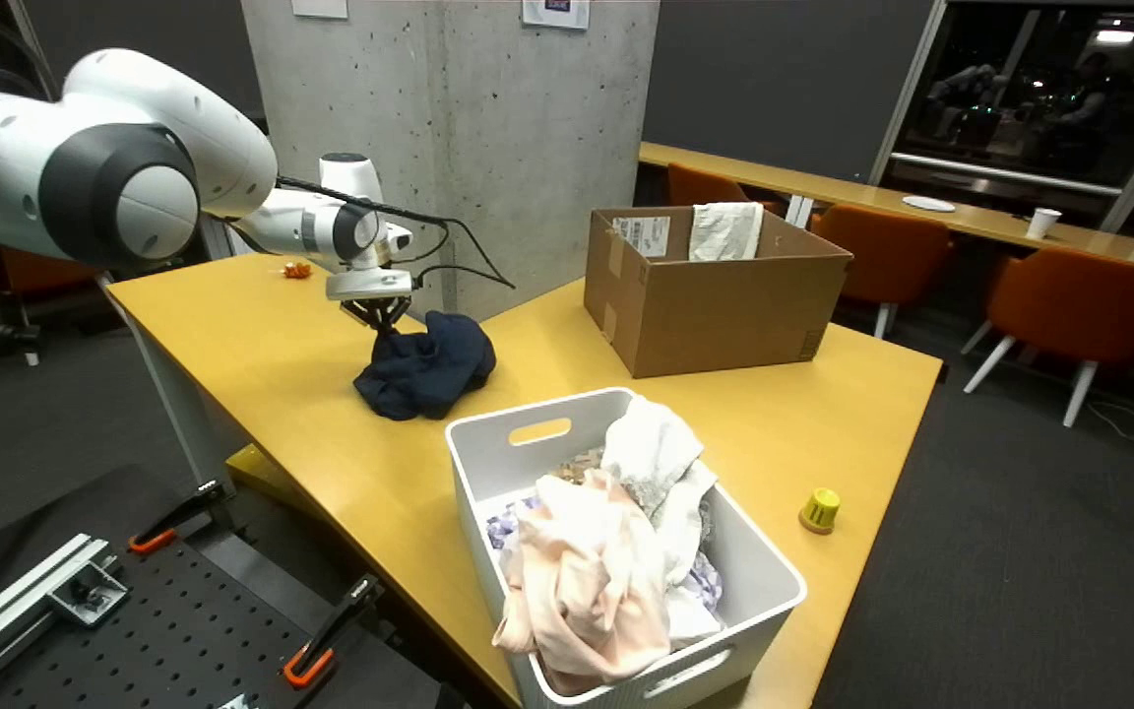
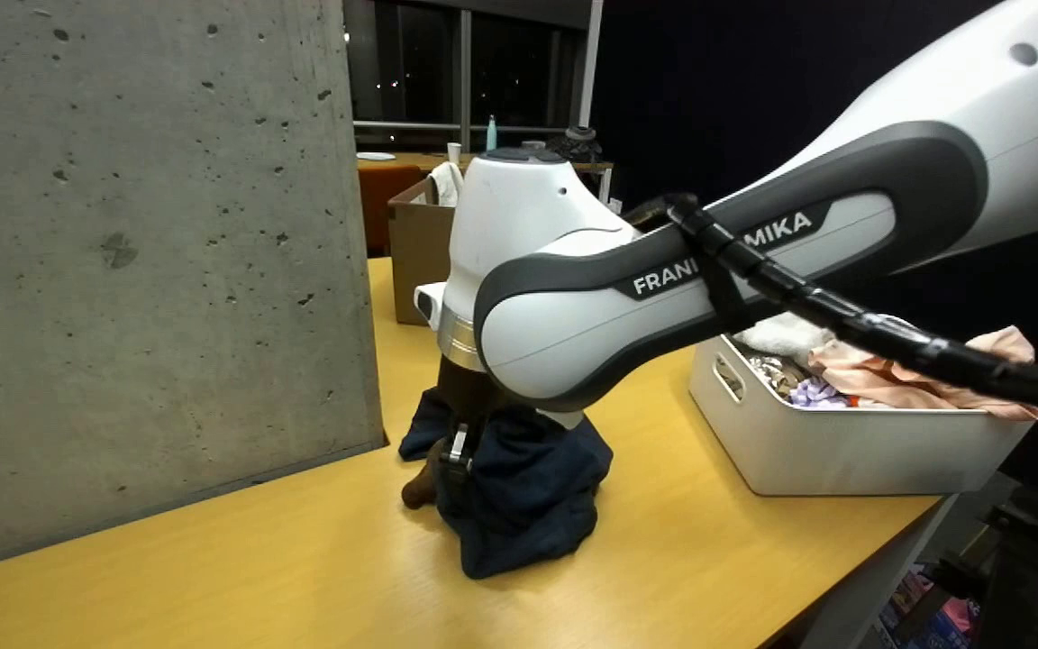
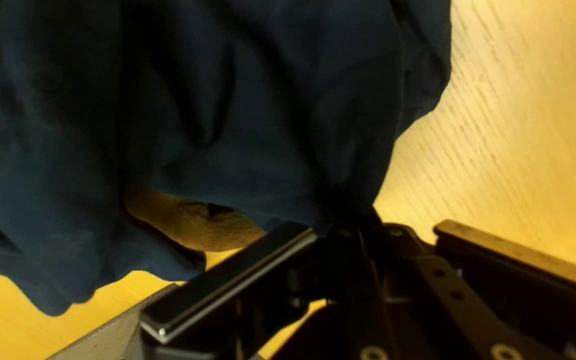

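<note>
Left to right in an exterior view: jaws pinching the left edge of crumpled navy cloth (image 1: pixel 437 369), on the tabletop (image 1: pixel 262 295), presumably light, soft, limp and unbreakable, best held by a thick gathered fold; then pale bin (image 1: pixel 486 457).

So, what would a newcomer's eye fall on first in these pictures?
Probably the big white arm stretching across an exterior view, its gripper pinching a dark blue cloth on the yellow table. A brown object peeks out from under the cloth. Then the light grey bin near the table's edge, heaped with white cloth and peach cloth, the peach draping over its rim.
</note>
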You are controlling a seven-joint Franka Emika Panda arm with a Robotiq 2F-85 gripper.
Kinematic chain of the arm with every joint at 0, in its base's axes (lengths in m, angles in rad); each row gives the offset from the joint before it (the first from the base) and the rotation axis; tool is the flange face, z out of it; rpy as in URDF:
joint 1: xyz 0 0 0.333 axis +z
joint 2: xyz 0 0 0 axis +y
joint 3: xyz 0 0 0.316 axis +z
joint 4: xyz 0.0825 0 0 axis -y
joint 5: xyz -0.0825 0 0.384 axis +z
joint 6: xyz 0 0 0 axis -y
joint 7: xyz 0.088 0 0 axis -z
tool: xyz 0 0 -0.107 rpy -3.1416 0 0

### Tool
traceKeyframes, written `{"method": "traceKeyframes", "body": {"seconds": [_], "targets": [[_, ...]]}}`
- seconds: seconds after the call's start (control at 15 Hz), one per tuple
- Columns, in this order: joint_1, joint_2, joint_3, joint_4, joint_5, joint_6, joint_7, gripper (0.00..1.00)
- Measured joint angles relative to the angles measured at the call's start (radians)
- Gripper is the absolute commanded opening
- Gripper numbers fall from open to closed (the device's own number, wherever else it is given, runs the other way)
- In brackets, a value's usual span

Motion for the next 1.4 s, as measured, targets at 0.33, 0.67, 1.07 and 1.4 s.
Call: {"method": "traceKeyframes", "body": {"seconds": [0.33,0.67,1.07,1.4], "targets": [[0.001,0.051,0.001,0.068,0.000,0.000,-0.035,0.65],[-0.009,0.023,-0.051,0.086,0.000,0.000,-0.029,1.00],[-0.046,0.019,-0.093,0.052,0.000,0.002,-0.008,1.00],[-0.047,0.017,-0.103,-0.016,0.000,0.037,0.019,1.00]]}}
